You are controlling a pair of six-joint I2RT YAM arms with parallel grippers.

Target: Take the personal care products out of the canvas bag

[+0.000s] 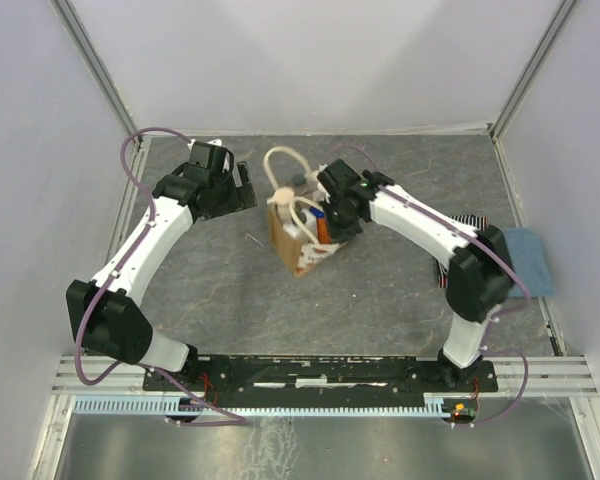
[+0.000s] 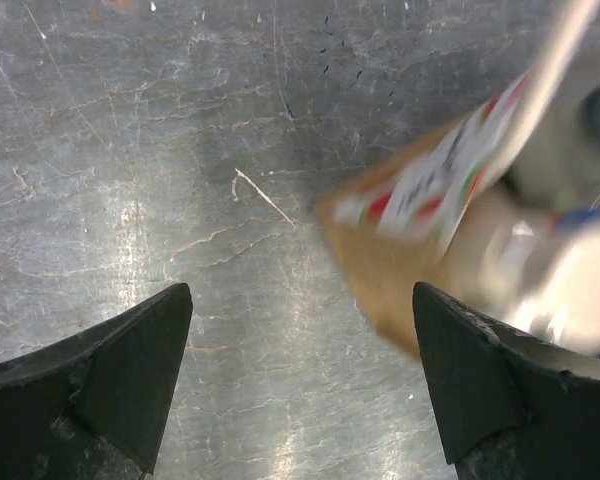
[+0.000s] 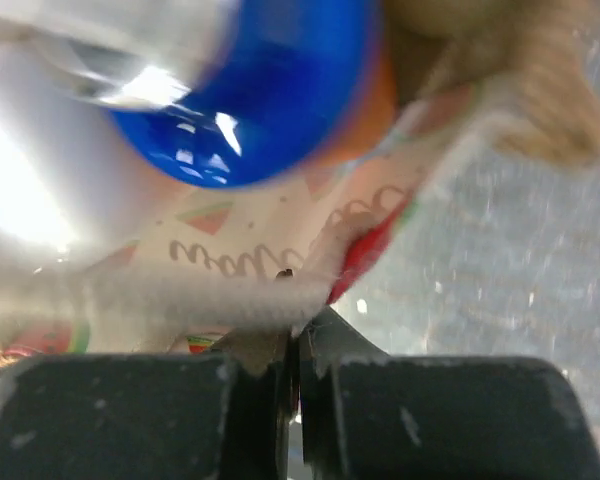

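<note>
The tan canvas bag [image 1: 298,248] stands mid-table with its mouth open and one cream handle [image 1: 280,165] looped up. Inside it I see personal care products: a white bottle [image 1: 302,226] and an orange one with a blue cap [image 1: 322,226]. My right gripper [image 1: 334,226] is at the bag's right rim. In the right wrist view it [image 3: 292,335] is shut on the patterned rim beside the cream handle [image 3: 180,300], with the blue cap [image 3: 260,100] close above. My left gripper [image 1: 242,186] is open and empty left of the bag. In the left wrist view it [image 2: 300,290] hangs over bare table, with the bag [image 2: 410,270] to the right.
A blue folded cloth [image 1: 530,260] lies at the right edge. A striped cloth [image 1: 468,220] shows partly behind the right arm. White walls enclose the grey table [image 1: 230,290] on three sides.
</note>
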